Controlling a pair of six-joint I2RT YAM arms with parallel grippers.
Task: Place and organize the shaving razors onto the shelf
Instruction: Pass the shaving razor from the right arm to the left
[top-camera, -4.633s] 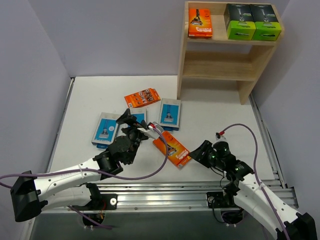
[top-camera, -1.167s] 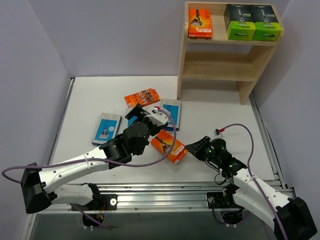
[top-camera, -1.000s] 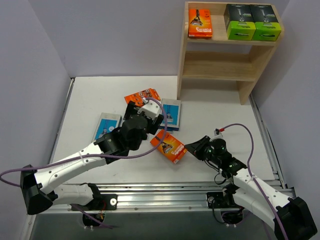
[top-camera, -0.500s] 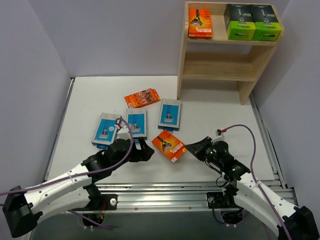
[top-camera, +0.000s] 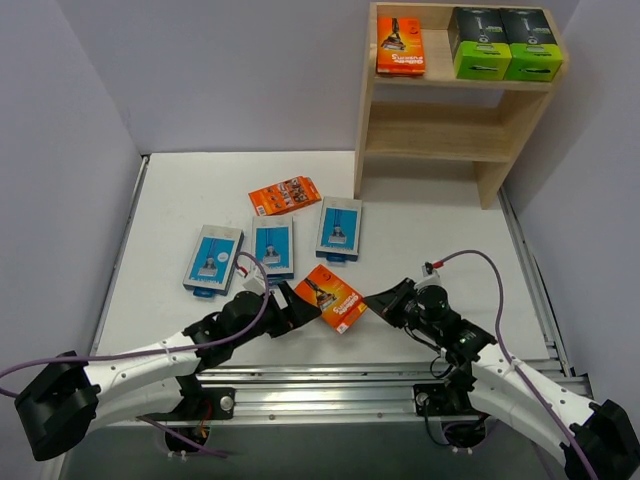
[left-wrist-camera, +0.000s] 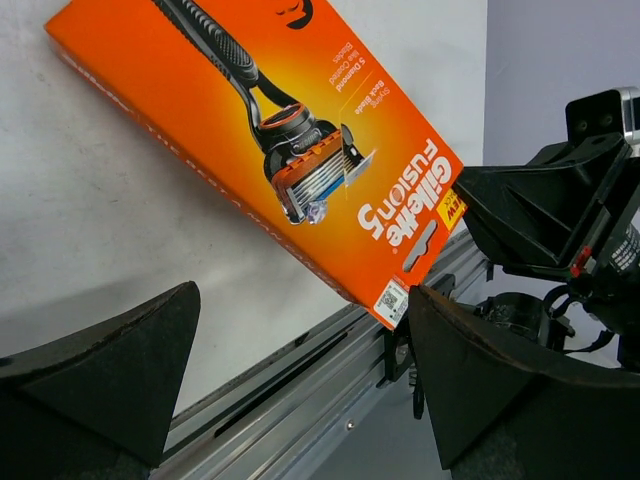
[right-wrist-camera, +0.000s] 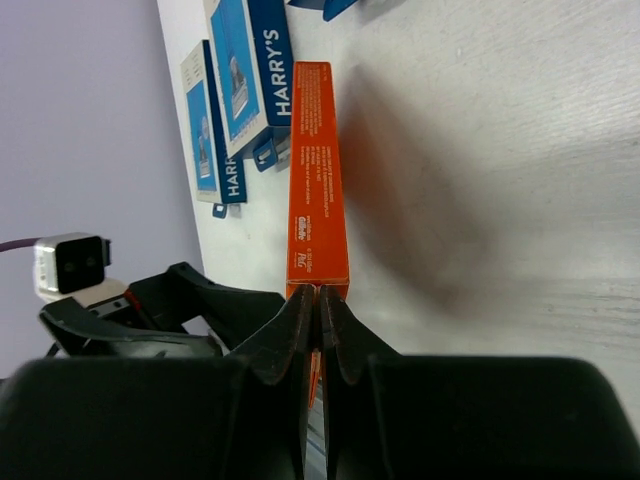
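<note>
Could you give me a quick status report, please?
Left claw open beside orange pack. Right claw shut on its corner. Blue box between pack and shelf.

**Three Views, One Overlap**

From high behind the arm bases: looks down and forward over the whole table (top-camera: 450, 230) to the shelf (top-camera: 440, 140), from far off. From the left wrist: faces right, close above the orange pack (left-wrist-camera: 260, 140). From the right wrist: faces left, low along the tabletop, edge-on to that pack. Common to all three: the same pack.

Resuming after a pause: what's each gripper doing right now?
Left gripper: open, empty.
Right gripper: closed on the edge of the flat orange razor pack.
</note>
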